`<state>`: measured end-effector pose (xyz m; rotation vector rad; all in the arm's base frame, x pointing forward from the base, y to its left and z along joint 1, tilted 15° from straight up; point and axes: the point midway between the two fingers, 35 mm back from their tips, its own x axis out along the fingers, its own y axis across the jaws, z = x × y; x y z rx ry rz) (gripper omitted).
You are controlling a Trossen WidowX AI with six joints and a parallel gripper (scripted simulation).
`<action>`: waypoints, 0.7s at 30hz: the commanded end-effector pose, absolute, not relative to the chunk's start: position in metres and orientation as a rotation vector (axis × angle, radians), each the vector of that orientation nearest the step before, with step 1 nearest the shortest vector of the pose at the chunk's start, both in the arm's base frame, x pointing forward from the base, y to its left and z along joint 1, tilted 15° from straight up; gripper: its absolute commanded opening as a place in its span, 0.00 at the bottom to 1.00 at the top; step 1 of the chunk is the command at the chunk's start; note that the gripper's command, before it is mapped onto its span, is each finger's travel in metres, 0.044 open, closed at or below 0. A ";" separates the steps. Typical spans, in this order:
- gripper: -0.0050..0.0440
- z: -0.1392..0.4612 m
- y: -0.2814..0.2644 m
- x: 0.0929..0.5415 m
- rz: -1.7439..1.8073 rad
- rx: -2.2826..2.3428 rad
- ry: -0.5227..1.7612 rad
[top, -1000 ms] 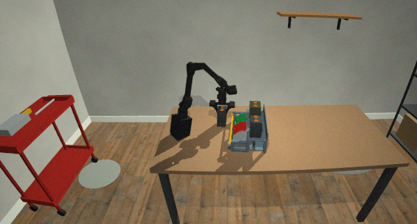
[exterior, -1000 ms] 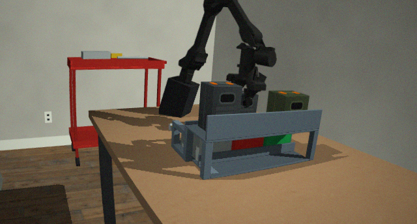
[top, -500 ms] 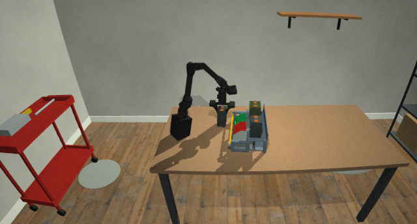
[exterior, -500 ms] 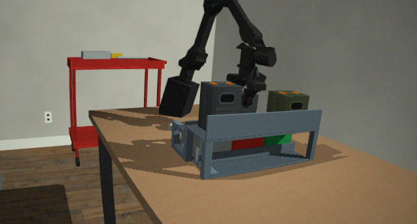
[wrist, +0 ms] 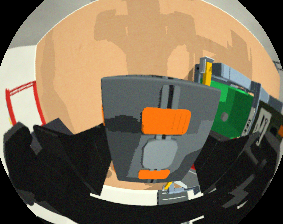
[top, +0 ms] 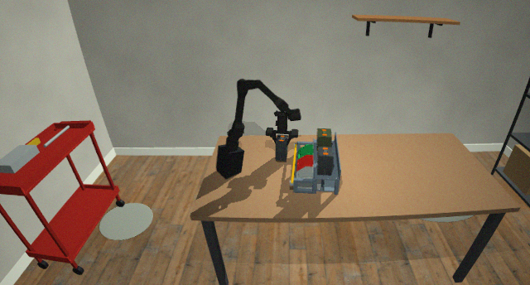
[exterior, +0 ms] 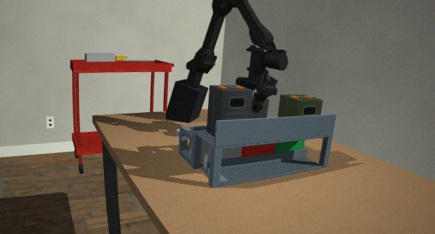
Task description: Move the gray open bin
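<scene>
My gripper (top: 281,139) is shut on a gray open bin (top: 281,150) and holds it upright, low over the table, just left of the blue-gray shelf rack (top: 316,169). In the wrist view the bin (wrist: 157,129) fills the middle, with orange parts (wrist: 166,121) inside it. In the exterior view my gripper (exterior: 259,101) and the held bin (exterior: 262,109) are mostly hidden behind another dark gray bin (exterior: 231,106). I cannot tell whether the held bin touches the table.
On the rack's top stand a dark gray bin (top: 325,162) and a green bin (top: 324,137); green, red and gray bins sit on its lower level. The arm's black base (top: 229,161) stands at the table's left edge. A red cart (top: 50,185) stands on the floor to the left.
</scene>
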<state>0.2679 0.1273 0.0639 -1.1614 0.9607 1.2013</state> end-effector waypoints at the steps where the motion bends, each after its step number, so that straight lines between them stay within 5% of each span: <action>1: 0.10 0.084 0.129 0.275 1.167 -1.173 0.891; 21: 0.10 0.085 0.129 0.275 1.167 -1.173 0.891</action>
